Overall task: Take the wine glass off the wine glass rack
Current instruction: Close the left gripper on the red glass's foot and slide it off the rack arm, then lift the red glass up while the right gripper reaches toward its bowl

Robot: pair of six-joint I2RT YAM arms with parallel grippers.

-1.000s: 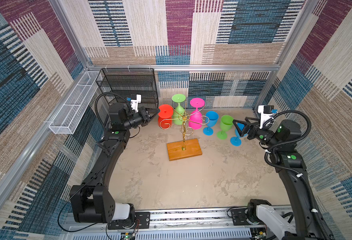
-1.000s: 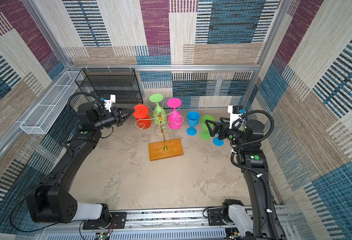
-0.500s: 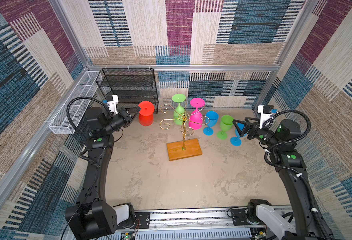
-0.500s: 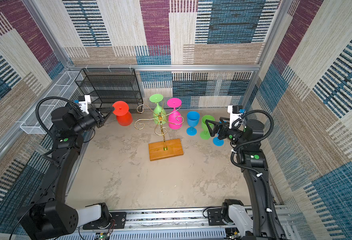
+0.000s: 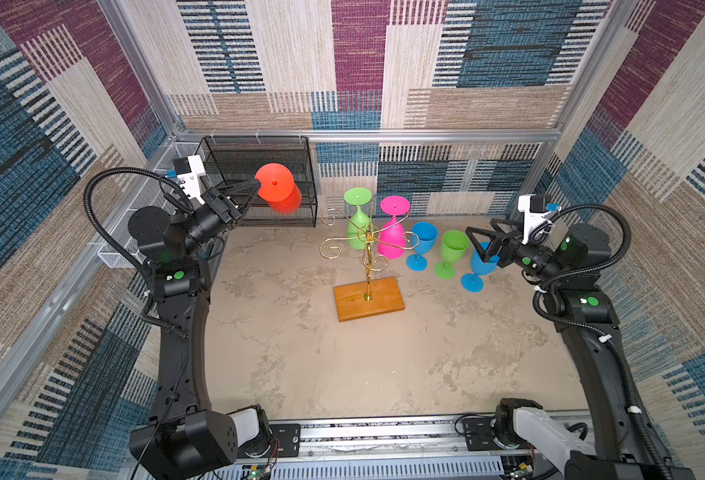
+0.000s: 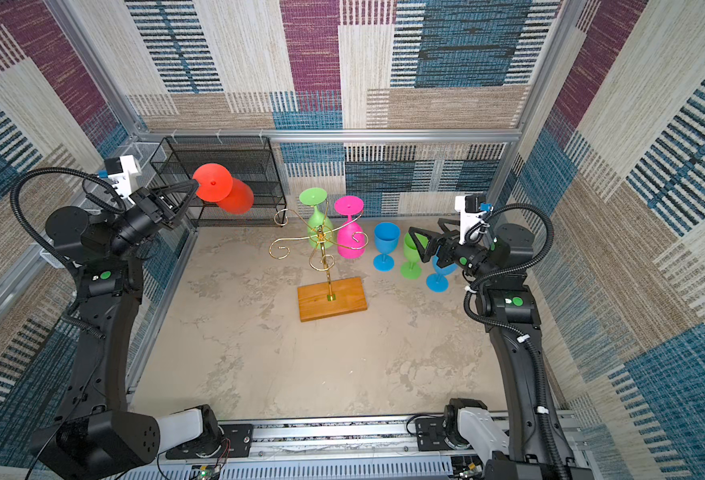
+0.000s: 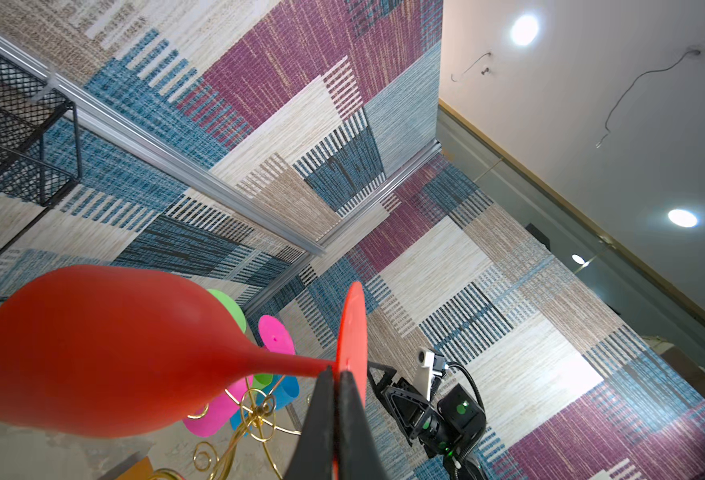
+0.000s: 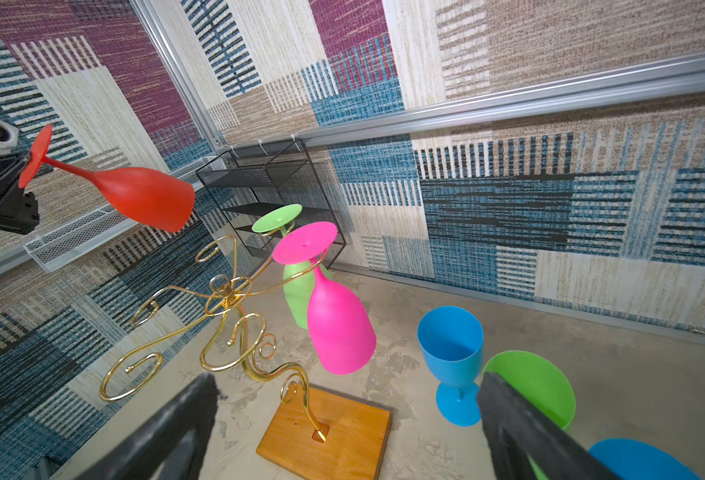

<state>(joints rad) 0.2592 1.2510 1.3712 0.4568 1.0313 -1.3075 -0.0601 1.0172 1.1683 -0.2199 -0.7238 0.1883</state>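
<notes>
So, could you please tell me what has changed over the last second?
The left hand, shut on the stem of the red glass, drew it off the rack, away to the left and upward, tilting it before the black shelf. The right hand, open, rose a little; the rack and the other glasses stayed put.

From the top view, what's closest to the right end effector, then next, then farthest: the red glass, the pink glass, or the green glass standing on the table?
1. Standing green glass, beside the right end effector.
2. Pink glass, hanging upside down on the wine glass rack.
3. Red glass, far left, in the left end effector.
</notes>
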